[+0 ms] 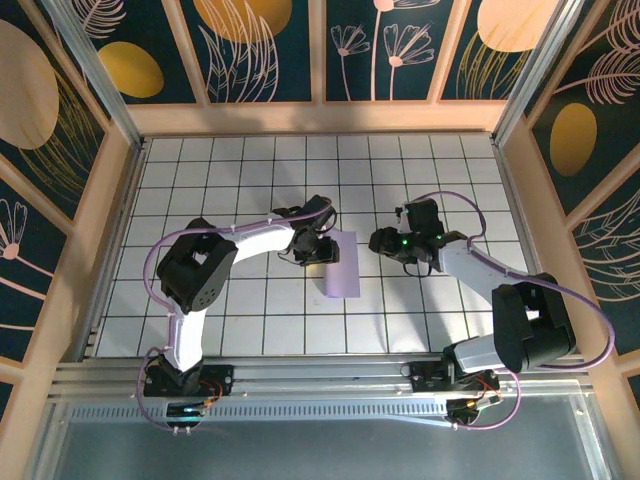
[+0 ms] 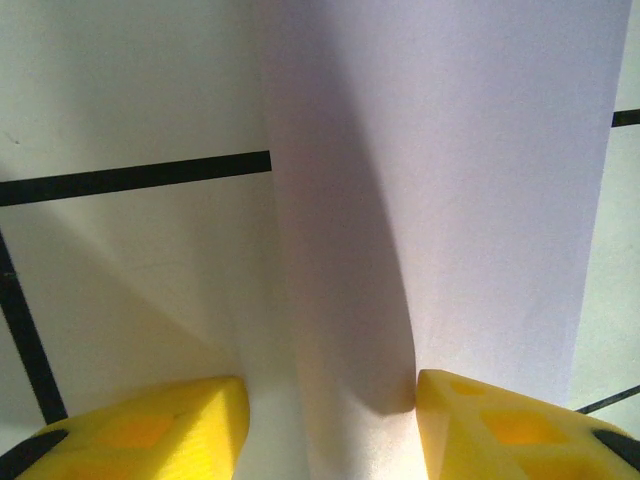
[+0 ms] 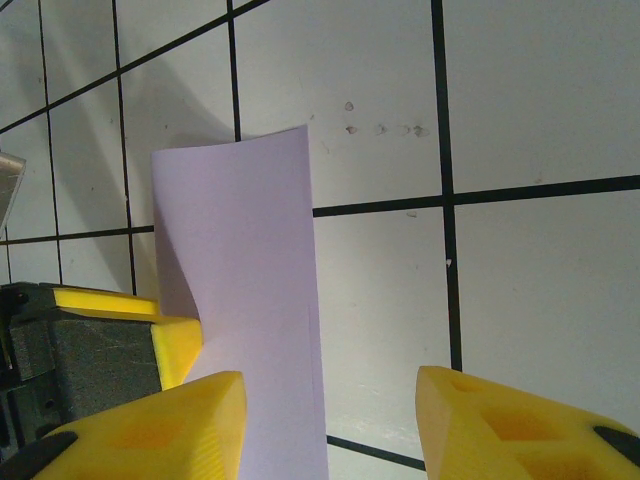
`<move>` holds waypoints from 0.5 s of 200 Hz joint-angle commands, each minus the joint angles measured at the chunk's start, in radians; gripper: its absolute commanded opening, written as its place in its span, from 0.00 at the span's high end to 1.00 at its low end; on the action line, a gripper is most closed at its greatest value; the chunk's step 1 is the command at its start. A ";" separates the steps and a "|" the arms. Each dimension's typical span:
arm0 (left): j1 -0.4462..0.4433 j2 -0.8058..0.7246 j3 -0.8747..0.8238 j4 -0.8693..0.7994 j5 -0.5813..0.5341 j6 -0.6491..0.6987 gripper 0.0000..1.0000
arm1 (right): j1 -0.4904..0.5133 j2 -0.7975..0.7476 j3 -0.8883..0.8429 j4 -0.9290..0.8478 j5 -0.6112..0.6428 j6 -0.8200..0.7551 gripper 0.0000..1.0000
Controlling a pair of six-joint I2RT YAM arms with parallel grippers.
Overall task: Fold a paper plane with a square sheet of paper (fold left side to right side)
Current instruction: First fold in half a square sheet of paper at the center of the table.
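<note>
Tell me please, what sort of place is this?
Probably a robot test cell in a laboratory: a white table with a black grid, boxed in by dark blue wall panels printed with leaves and golden ovals, and an aluminium rail carrying two white-and-black robot arms.

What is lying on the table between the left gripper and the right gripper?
The lavender sheet of paper, partly folded over, as the top view shows. Bare tile separates it from the right gripper.
</note>
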 commanded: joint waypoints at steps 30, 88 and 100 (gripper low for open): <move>-0.042 0.141 -0.020 0.039 0.041 -0.021 0.49 | -0.007 -0.005 -0.001 -0.015 0.006 -0.016 0.51; -0.042 0.148 -0.014 0.044 0.050 -0.028 0.48 | -0.007 -0.010 0.007 -0.022 0.013 -0.019 0.51; -0.043 0.149 -0.014 0.044 0.049 -0.033 0.48 | -0.007 -0.010 0.009 -0.025 0.013 -0.021 0.51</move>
